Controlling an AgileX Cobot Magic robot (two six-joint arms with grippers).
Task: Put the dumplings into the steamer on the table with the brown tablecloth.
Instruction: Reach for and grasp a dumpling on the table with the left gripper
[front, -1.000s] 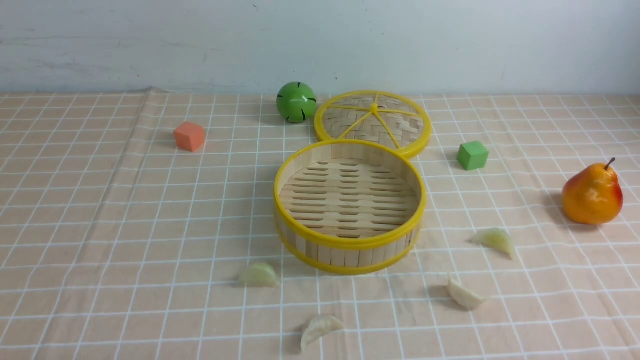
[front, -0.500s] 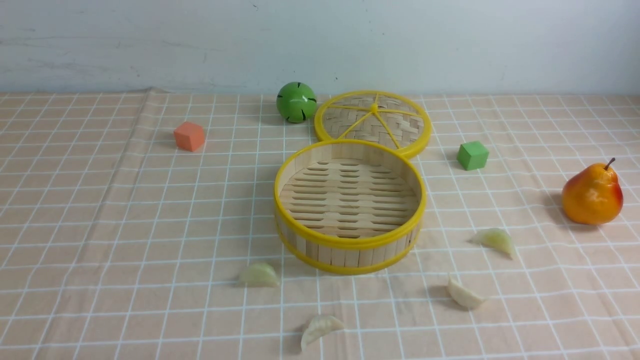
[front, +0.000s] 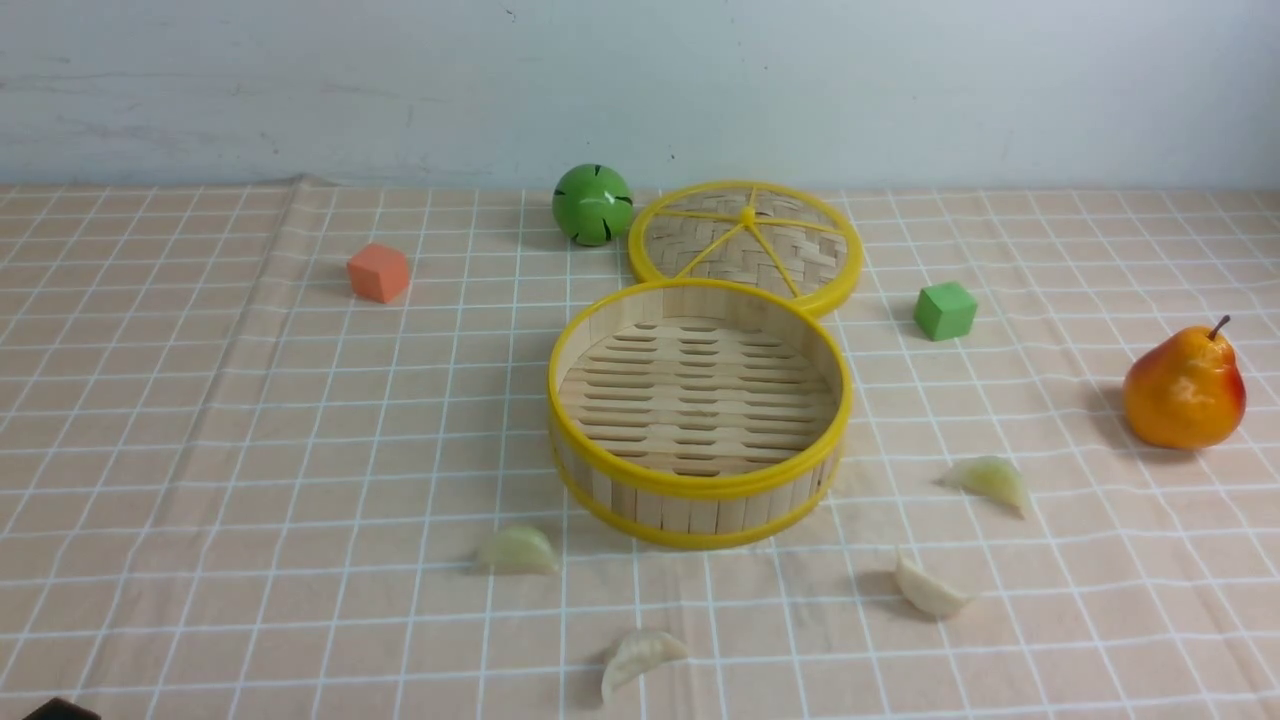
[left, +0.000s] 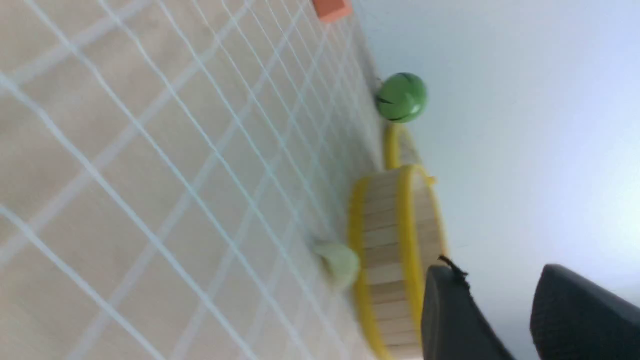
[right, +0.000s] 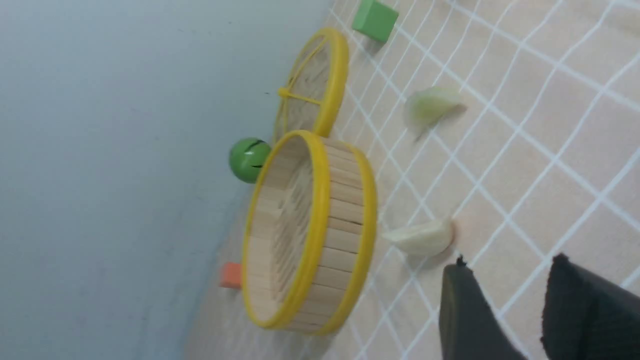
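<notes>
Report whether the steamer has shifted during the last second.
No. The steamer keeps the same place against the lid behind it and the grid lines of the tablecloth.

The front view looked forward from between the arms, raised and set back, taking in the whole tablecloth (front: 300, 420) up to the wall (front: 900, 80). The left wrist view, rolled sideways and low over the tablecloth, looked past the left gripper (left: 500, 285) to the steamer (left: 382, 240) near ahead of its fingertips. The right wrist view, also rolled, looked past the right gripper (right: 507, 267) partly into the steamer ahead of it. All three views shared the steamer, the green ball (front: 593, 204) beyond it and the orange cube (front: 378, 272).
</notes>
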